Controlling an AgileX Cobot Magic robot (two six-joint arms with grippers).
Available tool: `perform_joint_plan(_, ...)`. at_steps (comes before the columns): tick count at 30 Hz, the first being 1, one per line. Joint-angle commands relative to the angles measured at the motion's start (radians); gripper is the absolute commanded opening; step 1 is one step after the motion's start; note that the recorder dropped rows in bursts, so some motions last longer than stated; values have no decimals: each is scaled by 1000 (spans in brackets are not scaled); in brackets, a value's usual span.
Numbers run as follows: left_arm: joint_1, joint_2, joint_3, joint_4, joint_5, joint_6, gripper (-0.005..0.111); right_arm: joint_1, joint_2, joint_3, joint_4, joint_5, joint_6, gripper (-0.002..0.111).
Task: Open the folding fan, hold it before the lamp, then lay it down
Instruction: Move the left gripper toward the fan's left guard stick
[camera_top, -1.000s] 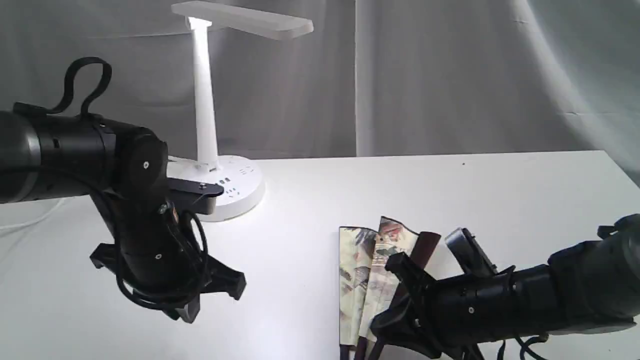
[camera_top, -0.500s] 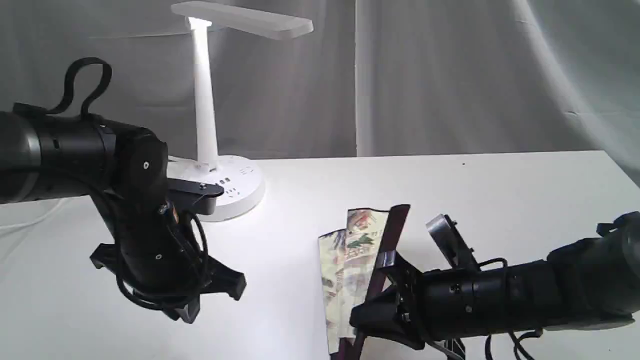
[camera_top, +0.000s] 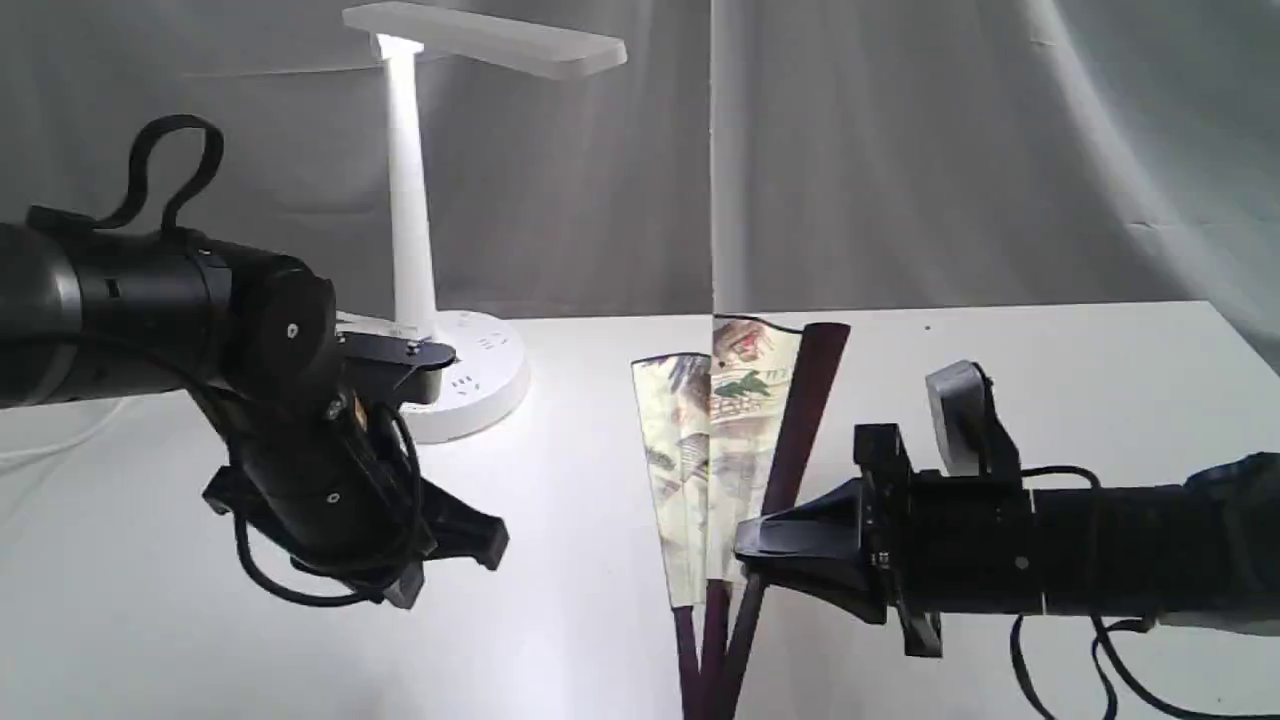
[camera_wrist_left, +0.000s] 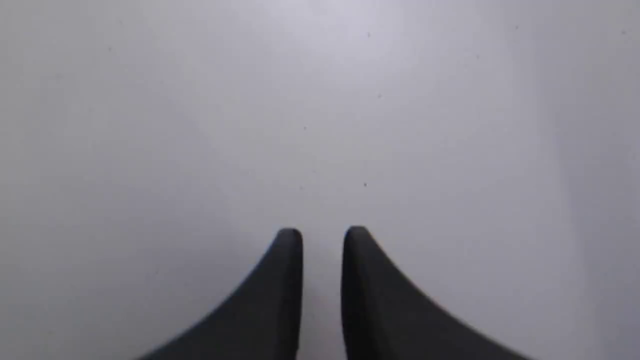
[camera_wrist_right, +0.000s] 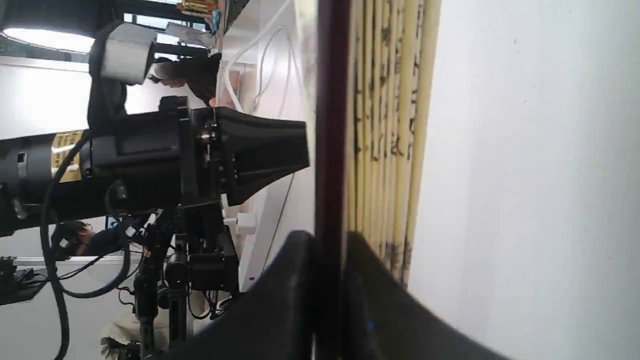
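Note:
The folding fan (camera_top: 700, 450) stands nearly upright above the table, only partly spread, its cream painted pleats to the left of a dark maroon guard (camera_top: 808, 400). My right gripper (camera_top: 752, 545) is shut on that guard low down, near the ribs; in the right wrist view the guard (camera_wrist_right: 330, 125) runs between the fingers of the gripper (camera_wrist_right: 330, 239), with the pleats (camera_wrist_right: 385, 125) beside it. The lamp (camera_top: 408, 200) is lit at the back left, well to the left of the fan. My left gripper (camera_top: 452, 570) hovers over bare table with its fingers (camera_wrist_left: 287, 280) almost together and nothing between them.
The lamp's round base (camera_top: 480, 375) with sockets sits just behind my left arm (camera_top: 150, 310), its cord trailing off to the left. Grey curtains hang behind the white table (camera_top: 1050, 380). The table's right edge slants at the far right.
My right gripper has lifted the fan off the table, swung it upright and carried it up. The left arm shifted slightly to the right.

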Motion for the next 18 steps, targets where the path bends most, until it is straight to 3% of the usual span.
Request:
perform_joint_plan(1, 1, -11, 4, -33, -37, 1, 12, -8, -1, -4, -1, 32, -38, 0)
perform_joint_plan(8, 1, -11, -5, -131, -96, 19, 12, -8, -1, -4, -1, 32, -45, 0)
perform_joint_plan(18, 1, -114, -35, -147, -156, 142, 11, -8, -1, -4, -1, 32, -49, 0)
